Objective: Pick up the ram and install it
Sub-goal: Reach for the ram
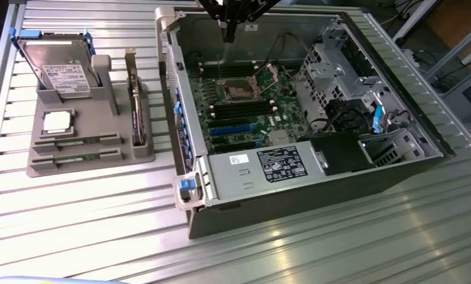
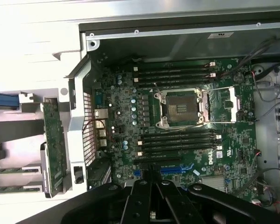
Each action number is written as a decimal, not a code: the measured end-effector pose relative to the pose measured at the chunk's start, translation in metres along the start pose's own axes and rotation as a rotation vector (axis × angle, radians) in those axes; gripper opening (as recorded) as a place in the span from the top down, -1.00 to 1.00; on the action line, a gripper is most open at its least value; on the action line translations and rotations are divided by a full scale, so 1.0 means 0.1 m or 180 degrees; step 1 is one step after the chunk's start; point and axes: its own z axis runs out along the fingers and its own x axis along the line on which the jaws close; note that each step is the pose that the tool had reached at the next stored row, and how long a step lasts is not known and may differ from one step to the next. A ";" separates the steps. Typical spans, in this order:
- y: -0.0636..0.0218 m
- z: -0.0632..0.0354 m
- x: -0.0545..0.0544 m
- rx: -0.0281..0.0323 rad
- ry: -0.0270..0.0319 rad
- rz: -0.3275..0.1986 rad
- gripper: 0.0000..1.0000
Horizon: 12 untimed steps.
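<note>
While hanging above the open computer case (image 1: 219,222), holding the jaws pinched together on nothing. Hovering over the middle of the board inside.

Finding the ram (image 1: 84,142) well apart from the jaws, outside the case and beyond its side wall, standing on edge in a slot of the grey holder (image 1: 136,155) sitting on the desk (image 1: 315,248). Noting a second green stick (image 1: 79,157) just beside it, a little farther from the jaws, in a slot of its own. Seeing a dark card (image 1: 133,100) with a metal bracket standing upright between the ram and the jaws, at the holder's edge nearest the case. Seeing also, in the same holder and equally far from the jaws, a silver processor chip (image 1: 56,121) and a hard drive (image 1: 58,68).

Holding the arm (image 1: 231,9) near-vertical from above, aiming the wrist straight down into the case. Facing the motherboard (image 2: 130,116) beneath the jaws, with the processor socket (image 2: 179,109) and the rows of dark memory slots (image 2: 177,140) lying below.
</note>
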 end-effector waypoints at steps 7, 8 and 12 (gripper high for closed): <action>-0.004 -0.002 0.05 0.0001 0.0000 0.0000 0.80; -0.004 -0.002 0.06 0.0001 0.0000 0.0000 0.80; -0.006 -0.002 0.07 0.0002 0.0000 0.0000 0.80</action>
